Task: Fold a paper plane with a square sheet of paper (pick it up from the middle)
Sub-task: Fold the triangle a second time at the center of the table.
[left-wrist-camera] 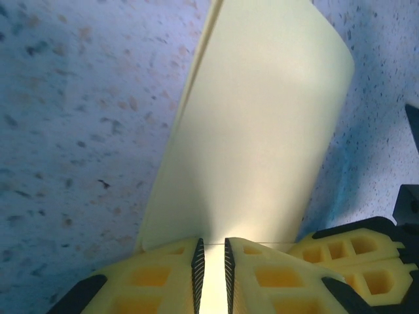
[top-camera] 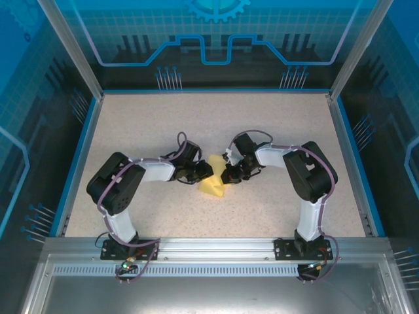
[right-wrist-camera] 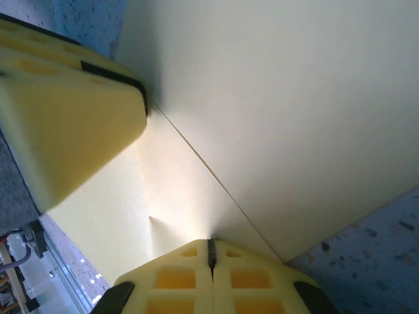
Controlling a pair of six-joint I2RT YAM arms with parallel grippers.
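- Left hand, slightly open, is over the folded yellow paper at the middle of the speckled table.
- Right hand, pressed together, grips the same paper at a crease.
- The paper sits between both hands.

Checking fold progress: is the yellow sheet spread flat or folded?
Folded over. The sheet shows one layer over another along a straight edge, and curves between the part-open left gripper and the right gripper pinching it.
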